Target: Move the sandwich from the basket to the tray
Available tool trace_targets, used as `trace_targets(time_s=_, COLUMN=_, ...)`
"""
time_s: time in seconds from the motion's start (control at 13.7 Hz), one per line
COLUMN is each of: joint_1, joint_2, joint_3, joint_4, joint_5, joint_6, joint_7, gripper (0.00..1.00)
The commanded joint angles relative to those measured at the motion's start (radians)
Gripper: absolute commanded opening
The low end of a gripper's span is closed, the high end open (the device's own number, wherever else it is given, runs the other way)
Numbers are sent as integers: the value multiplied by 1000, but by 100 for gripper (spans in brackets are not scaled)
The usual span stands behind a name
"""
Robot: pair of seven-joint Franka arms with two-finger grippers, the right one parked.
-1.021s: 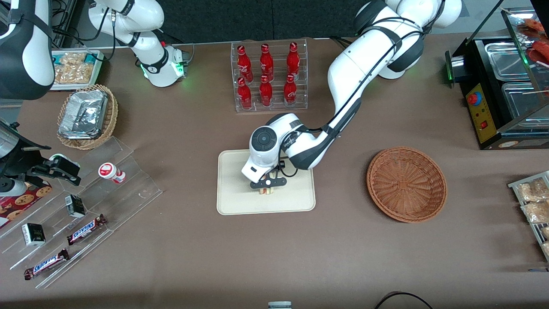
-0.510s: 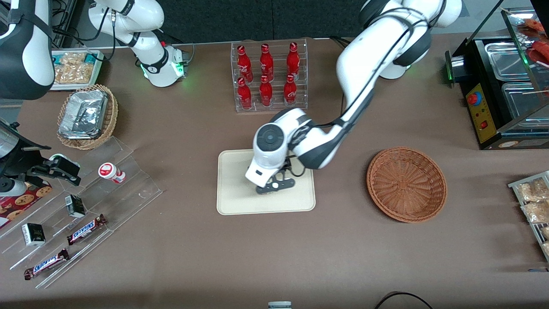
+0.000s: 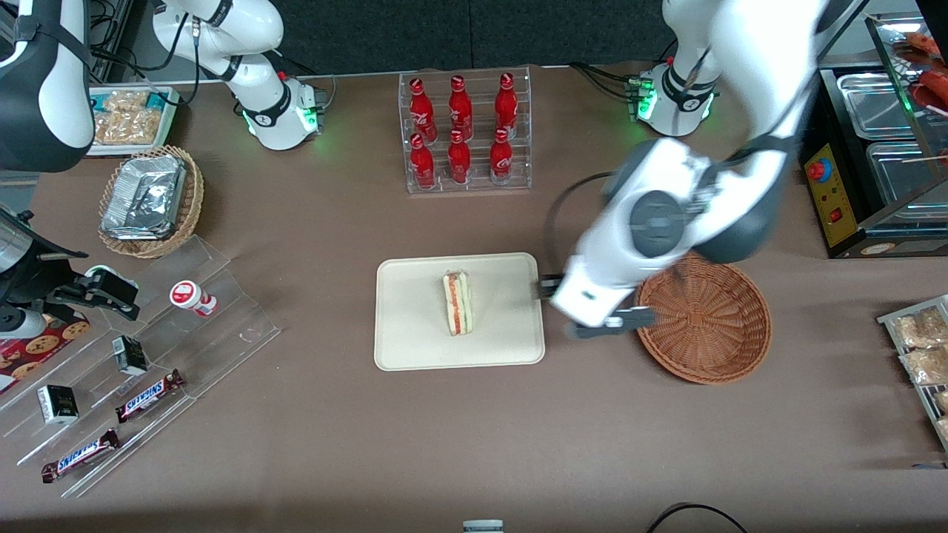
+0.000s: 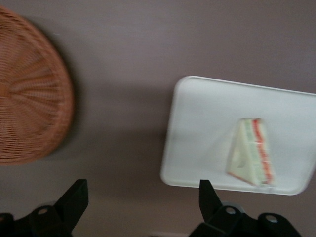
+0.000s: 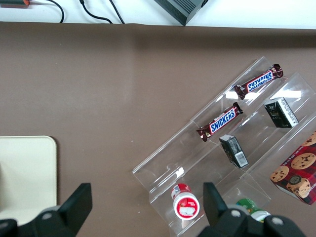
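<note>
The working left arm is built of glossy white rounded shells joined by dark grey and black bands, with a round dark grey cap on its wrist joint. Black cables run along its upper links and loop out beside the wrist. Its white base glows green at one side, with cables plugged in there. The gripper [image 3: 592, 311], over the table between tray and basket, is a black crossbar with two black angular fingers [image 4: 75, 197] set wide apart.
</note>
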Motion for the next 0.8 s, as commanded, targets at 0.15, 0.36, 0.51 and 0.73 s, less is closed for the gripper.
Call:
trace_targets(time_s=0.15, joint_1=225, joint_2=-340, joint_3=0, joint_4=-361, joint_5=-65, joint_6=8, joint_7=322, gripper=99)
trace_targets(time_s=0.36, joint_1=346, joint_2=-431, joint_3=4, joint_4=-384, joint_5=-81, joint_6=-85, joint_7=476, gripper=99)
trace_targets(time_s=0.51, joint_1=393, joint_2=-483, joint_3=6, joint_4=-363, joint_5=-79, joint_6=-154, joint_7=492, gripper=99)
trace_targets(time_s=0.73, joint_1=405, joint_2=-500, joint_3=49, joint_4=-222, joint_5=-73, joint_6=-296, joint_7=492, gripper=100)
